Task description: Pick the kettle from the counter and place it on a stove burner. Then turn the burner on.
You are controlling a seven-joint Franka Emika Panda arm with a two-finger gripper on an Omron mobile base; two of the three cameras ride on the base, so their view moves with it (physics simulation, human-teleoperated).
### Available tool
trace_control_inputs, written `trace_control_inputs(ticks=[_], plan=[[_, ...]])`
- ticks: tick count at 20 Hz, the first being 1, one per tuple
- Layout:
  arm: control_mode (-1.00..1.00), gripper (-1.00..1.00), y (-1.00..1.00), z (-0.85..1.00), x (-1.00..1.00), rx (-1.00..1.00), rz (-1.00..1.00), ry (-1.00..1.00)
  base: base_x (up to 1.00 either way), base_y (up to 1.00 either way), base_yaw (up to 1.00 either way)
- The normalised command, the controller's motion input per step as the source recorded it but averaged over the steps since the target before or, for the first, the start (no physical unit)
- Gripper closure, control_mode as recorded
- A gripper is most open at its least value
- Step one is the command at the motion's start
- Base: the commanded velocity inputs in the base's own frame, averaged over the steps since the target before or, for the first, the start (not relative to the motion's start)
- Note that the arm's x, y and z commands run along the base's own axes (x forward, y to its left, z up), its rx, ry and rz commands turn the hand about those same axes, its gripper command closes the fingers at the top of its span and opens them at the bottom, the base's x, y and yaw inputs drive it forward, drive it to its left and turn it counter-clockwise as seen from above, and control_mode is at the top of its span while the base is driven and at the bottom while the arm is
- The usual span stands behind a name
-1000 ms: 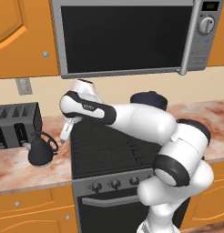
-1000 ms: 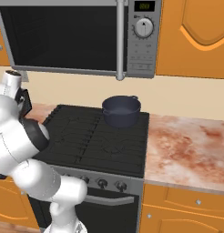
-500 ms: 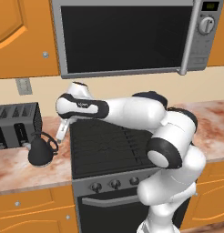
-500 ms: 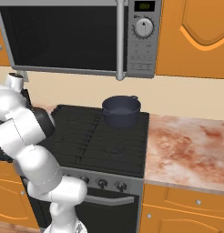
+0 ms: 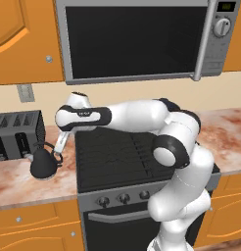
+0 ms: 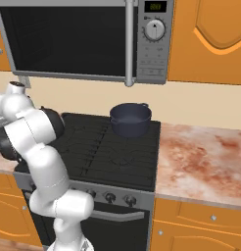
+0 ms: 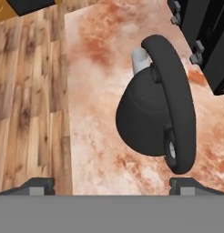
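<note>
since the earlier frame the arm has been swung left and lowered; the tool (image 5: pixel 58 149), jaws spread and empty, is poised just above the kettle (image 5: pixel 43 163) on the counter (image 5: pixel 24 179); rigid, light, probably slippery; the loop handle (image 7: pixel 170 102) is best gripped

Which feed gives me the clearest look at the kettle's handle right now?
The hand view: it looks straight down on the kettle, with its loop handle large, unobstructed and arching over the body. The left base view shows the kettle small, side-on on the counter, its handle thin beside the open gripper.
</note>
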Motion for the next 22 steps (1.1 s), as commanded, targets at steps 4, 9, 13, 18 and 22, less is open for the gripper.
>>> trace_control_inputs(ticks=[4,9,13,18,22], plan=[[-1.00,-1.00,0.18,-0.18,0.24,0.00,0.00,0.00,0.00,0.00,0.00],[-1.00,-1.00,0.17,-0.20,0.25,-0.01,0.00,0.00,0.00,0.00,0.00],[-1.00,-1.00,0.06,-0.10,0.25,-0.06,0.00,0.00,0.00,0.00,0.00],[-1.00,-1.00,0.04,-0.11,0.30,-0.06,0.00,0.00,0.00,0.00,0.00],[-1.00,-1.00,0.09,-0.18,0.22,-0.02,0.00,0.00,0.00,0.00,0.00]])
